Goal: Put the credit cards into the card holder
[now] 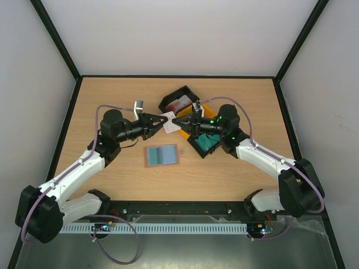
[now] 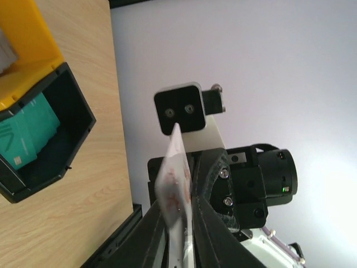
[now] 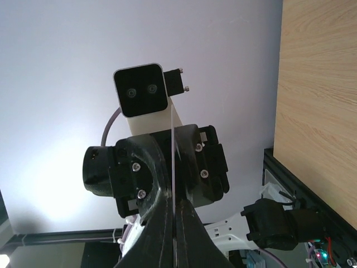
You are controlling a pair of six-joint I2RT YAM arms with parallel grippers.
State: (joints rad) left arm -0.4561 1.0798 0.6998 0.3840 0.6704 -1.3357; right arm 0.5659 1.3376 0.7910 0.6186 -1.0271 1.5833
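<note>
Your right gripper (image 1: 180, 121) is pinched tight on the white card with red marks (image 1: 170, 124), held in mid-air at frame centre and edge-on in its own wrist view. Your left gripper (image 1: 161, 123) faces it head-on, fingers (image 2: 150, 240) either side of that same card. They just flank it, not gripping it yet. The card holder (image 1: 161, 154) lies open on the table just below. A teal card (image 2: 25, 139) sits in the black tray (image 2: 78, 111) at right.
</note>
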